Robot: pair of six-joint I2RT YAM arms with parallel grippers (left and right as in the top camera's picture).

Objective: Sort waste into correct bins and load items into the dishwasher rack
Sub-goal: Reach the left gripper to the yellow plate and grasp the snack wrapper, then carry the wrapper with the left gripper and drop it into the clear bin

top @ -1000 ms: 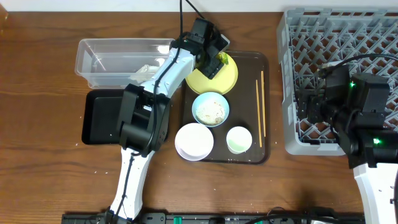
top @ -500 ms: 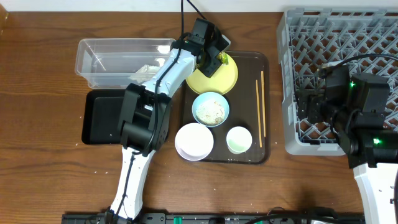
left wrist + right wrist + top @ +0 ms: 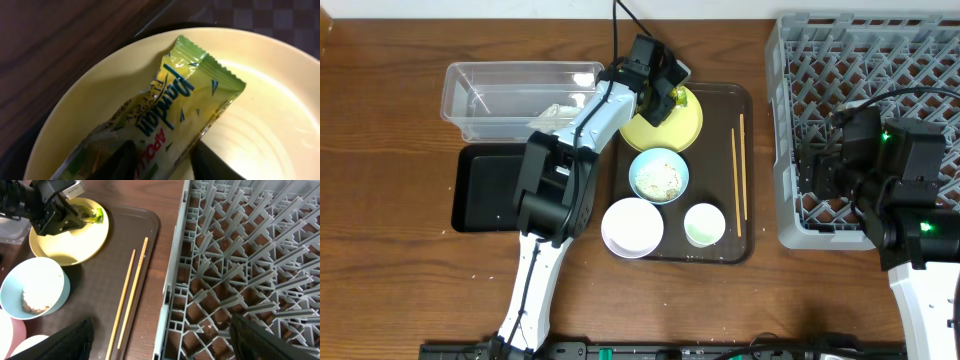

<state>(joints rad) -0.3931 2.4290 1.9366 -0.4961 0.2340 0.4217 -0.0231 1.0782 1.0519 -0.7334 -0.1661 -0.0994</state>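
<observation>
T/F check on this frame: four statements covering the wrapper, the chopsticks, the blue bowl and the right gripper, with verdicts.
1. The left gripper is closing on the snack wrapper over the yellow plate. True.
2. The chopsticks are in the dishwasher rack. False: they lie on the brown tray, right of the plate.
3. The blue bowl holds rice. True.
4. The right gripper holds the white cup. False: it is open and empty above the rack; the cup stands on the tray.
</observation>
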